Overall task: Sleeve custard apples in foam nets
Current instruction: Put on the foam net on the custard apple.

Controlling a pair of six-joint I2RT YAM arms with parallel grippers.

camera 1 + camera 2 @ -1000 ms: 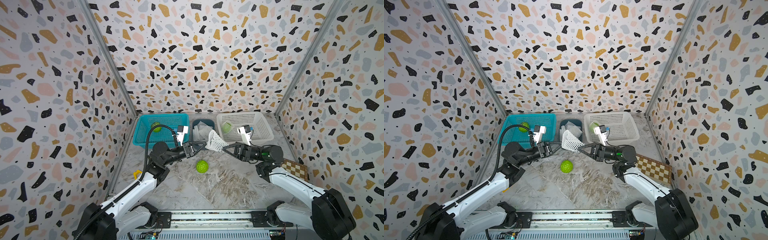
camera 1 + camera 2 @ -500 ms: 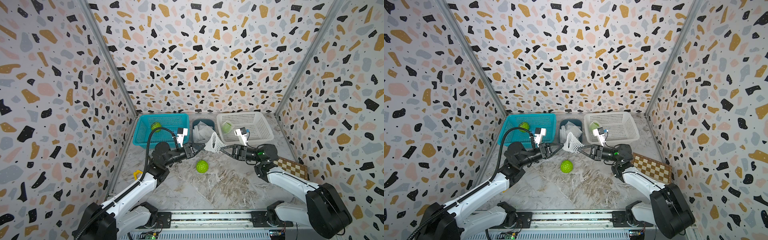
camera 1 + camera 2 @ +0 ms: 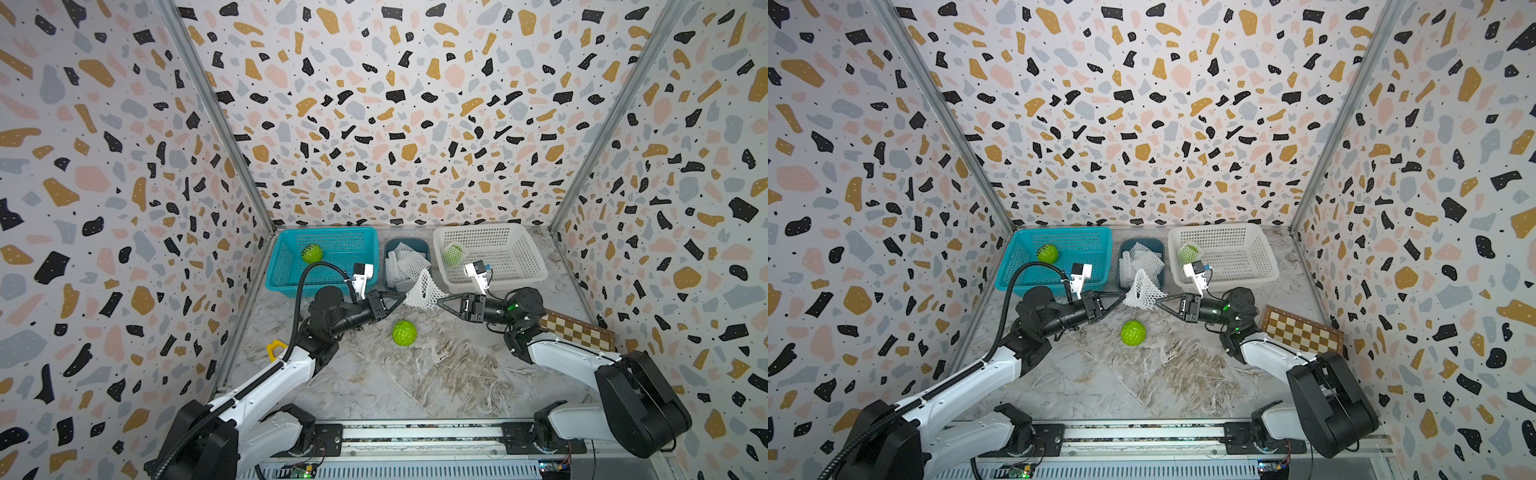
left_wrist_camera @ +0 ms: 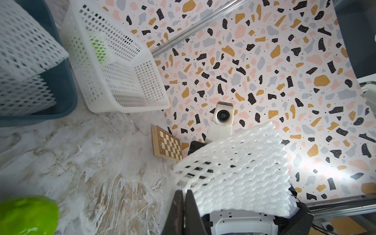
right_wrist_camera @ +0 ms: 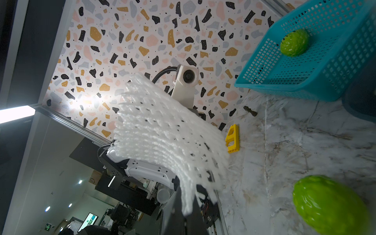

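Both top views: at frame centre, the left gripper (image 3: 402, 296) and right gripper (image 3: 440, 300) each pinch an opposite edge of one foam net (image 3: 1142, 289). A bare custard apple (image 3: 404, 332) lies just below it in frame, on the table (image 3: 415, 382).

Left wrist view: jaws closed tight on the foam net (image 4: 234, 173) edge.

Right wrist view: the same grip, with the foam net (image 5: 162, 138) draped from the closed jaws and the custard apple (image 5: 329, 205) nearby.

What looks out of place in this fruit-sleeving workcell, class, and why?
Two things have nothing to do with sleeving fruit: a wooden chessboard at the right edge of the table, and a small yellow plastic piece near its left edge. Nothing looks spilled or damaged.
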